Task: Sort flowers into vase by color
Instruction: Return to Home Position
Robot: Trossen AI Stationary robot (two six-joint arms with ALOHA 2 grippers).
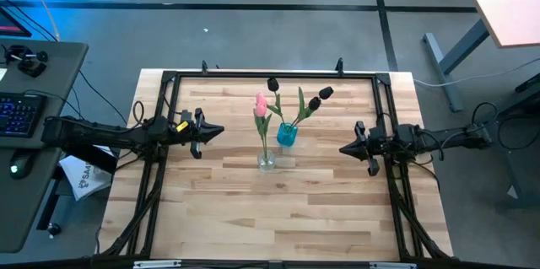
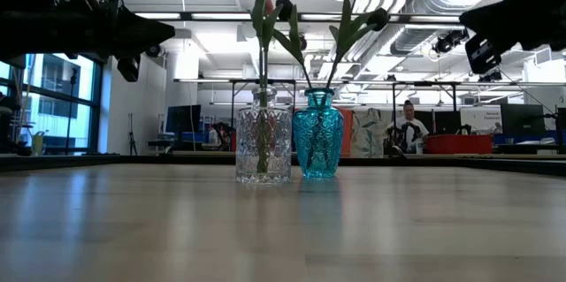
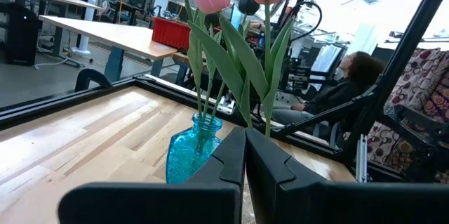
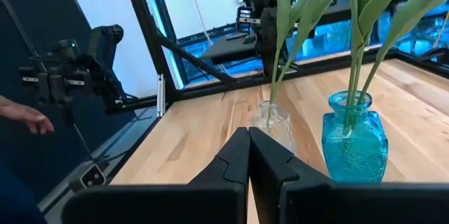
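Pink tulips (image 1: 261,104) sit in the clear vase (image 1: 266,162), dark tulips (image 1: 326,94) in the blue vase (image 1: 287,135), on the worktop (image 1: 253,218); left gripper (image 1: 215,131) and right gripper (image 1: 346,148) flank them, closed and empty; withdraw slowly, clear of leaves.

The left vase (image 1: 266,161) stands near the middle of the table (image 1: 211,210), tulips (image 1: 261,104) in it. Just right of it, slightly behind, stands the right vase (image 1: 287,136), holding the other tulips (image 1: 326,94). The left gripper (image 1: 221,131) hangs well to its left, the right gripper (image 1: 342,149) well to its right.
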